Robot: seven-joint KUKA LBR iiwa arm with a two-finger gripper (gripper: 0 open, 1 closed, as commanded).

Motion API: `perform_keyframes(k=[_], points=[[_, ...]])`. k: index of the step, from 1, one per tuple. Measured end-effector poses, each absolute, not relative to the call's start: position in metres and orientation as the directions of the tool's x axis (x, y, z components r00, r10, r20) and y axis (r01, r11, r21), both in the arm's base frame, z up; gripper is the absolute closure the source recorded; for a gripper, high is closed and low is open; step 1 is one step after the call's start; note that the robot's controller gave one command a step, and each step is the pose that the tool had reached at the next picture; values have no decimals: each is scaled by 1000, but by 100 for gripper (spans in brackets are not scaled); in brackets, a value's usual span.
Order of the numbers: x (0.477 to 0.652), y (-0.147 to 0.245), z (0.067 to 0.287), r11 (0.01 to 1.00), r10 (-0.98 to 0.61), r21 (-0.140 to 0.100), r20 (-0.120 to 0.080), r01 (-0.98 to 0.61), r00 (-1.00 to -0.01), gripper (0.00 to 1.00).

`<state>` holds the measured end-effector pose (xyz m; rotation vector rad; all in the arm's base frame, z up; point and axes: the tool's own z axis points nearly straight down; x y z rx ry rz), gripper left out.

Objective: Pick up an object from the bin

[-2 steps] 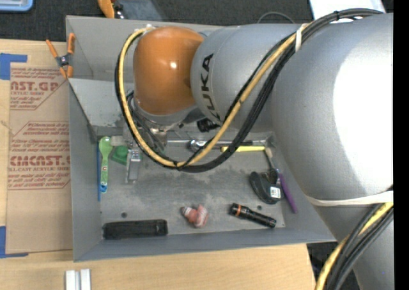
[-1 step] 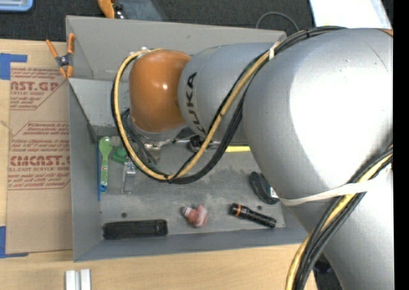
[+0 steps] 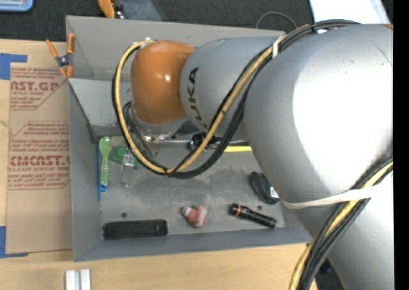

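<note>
Roughly: hand (image 3: 128, 166) sits under the orange wrist cover (image 3: 160, 81), centre-left of frame; can't tell if it's wide or narrow. A nearby candidate is the green-and-blue stick (image 3: 103, 166), just left of the hand by the bin's left wall (image 3: 83, 174). Its long axis runs up-down the frame, blue end pointing down.

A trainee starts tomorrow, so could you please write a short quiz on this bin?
1. True or false: the black bar lies along the bin's lower wall in the view.
2. What lies between the black bar and the black pen? A) pink lump B) yellow ball C) blue cup
3. Fill in: the green stick with the blue tip lies by the bin's ____ wall.
Key: 1 true; 2 A; 3 left.
</note>
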<state>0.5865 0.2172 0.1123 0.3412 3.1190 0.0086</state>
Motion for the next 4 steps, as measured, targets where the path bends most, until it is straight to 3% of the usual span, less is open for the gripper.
perform_keyframes(k=[1,2,3,4], points=[[591,217,69,979,203,9,-8,203,-979,0],[588,215,71,914,406,14,-8,406,-914,100],[588,215,71,914,406,14,-8,406,-914,100],[587,215,84,914,406,12,-6,406,-914,100]])
